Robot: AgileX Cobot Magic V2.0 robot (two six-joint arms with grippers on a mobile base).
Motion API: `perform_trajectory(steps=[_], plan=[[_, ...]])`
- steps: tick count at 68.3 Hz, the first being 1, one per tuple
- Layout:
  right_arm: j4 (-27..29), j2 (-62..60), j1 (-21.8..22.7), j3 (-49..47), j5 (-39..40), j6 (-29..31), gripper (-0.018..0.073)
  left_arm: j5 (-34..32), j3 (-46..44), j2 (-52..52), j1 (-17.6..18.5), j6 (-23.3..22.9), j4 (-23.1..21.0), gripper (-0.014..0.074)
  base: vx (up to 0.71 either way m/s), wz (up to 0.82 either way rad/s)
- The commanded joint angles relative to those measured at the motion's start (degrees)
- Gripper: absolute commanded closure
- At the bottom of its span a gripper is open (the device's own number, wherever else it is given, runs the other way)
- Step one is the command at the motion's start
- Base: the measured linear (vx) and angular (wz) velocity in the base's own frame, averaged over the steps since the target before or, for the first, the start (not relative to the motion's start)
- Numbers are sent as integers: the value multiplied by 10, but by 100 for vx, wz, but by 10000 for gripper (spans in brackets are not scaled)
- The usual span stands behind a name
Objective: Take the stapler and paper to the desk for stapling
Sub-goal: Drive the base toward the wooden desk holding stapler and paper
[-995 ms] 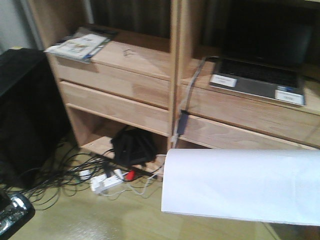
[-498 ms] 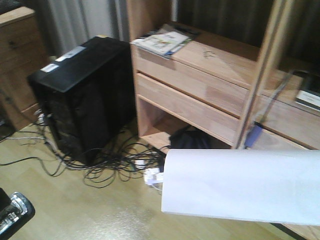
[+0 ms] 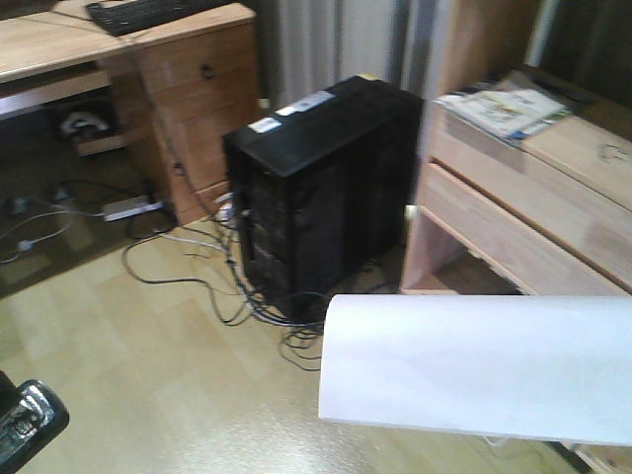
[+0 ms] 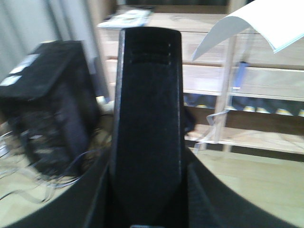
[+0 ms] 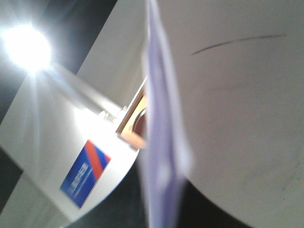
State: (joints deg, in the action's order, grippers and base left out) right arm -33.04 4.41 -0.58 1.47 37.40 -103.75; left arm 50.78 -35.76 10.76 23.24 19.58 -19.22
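The stapler (image 4: 147,118), centre of the left wrist view, is clenched between the left fingers (image 4: 97,199). The paper (image 3: 474,365) is held aloft at lower right. The right fingers grip the paper. The bench (image 3: 39,44), upper left, is best approached smoothly, with the sheets level.

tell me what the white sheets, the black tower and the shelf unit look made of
The paper: thin matte white paper, bending in a curl while held aloft. The tower: black case, probably painted metal or plastic, dull sheen with stickers on top. The shelf unit: light wood or veneer, faint streaks along the drawer fronts, matte.
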Motion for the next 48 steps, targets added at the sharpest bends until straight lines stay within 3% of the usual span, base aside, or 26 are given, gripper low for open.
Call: perform_trajectory(steps=[1, 48], plan=[[8, 7, -1, -16, 30, 7, 562, -62, -15, 10, 3, -1, -18, 603, 12, 61], [8, 7, -1, -16, 30, 7, 562, -62, -15, 10, 3, -1, -18, 603, 15, 59]])
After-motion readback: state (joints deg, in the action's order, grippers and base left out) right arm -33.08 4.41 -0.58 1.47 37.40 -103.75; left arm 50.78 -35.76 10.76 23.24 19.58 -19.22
